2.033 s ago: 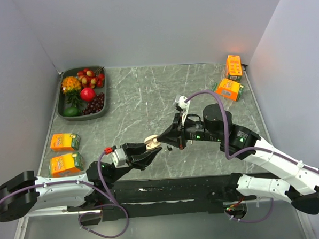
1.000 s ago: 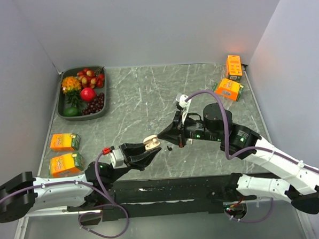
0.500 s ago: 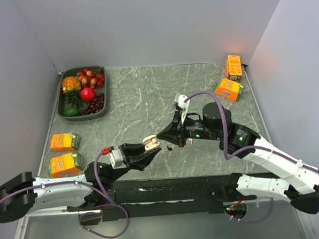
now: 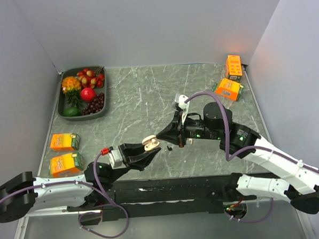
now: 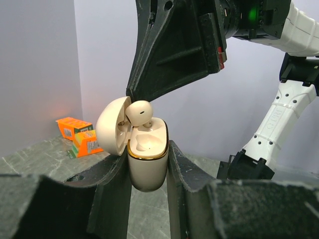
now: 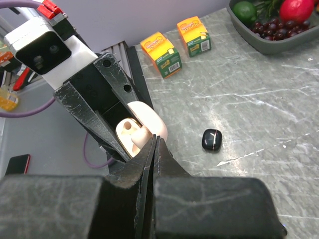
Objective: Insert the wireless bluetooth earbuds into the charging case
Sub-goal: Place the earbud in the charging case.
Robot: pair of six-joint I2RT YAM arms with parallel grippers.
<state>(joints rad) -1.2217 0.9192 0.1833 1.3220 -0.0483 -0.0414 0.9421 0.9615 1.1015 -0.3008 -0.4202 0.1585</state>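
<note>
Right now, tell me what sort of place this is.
Probably a robot test bench: left arm and right arm at a walled-in table, with props, a fruit tray and juice cartons.

Your table's (image 4: 147,88) clutter:
Fruit tray (image 4: 82,117) in far-left corner; orange cartons (image 4: 64,141) by left edge; boxes (image 4: 233,66) in far-right corner.

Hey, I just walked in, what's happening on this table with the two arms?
The left gripper holds a cream charging case upright with its lid flipped open. The right gripper, jaws shut, pinches a cream earbud at its tip, right at the case's mouth, tilted and not yet seated. A small black piece lies untouched on the table nearby.
</note>
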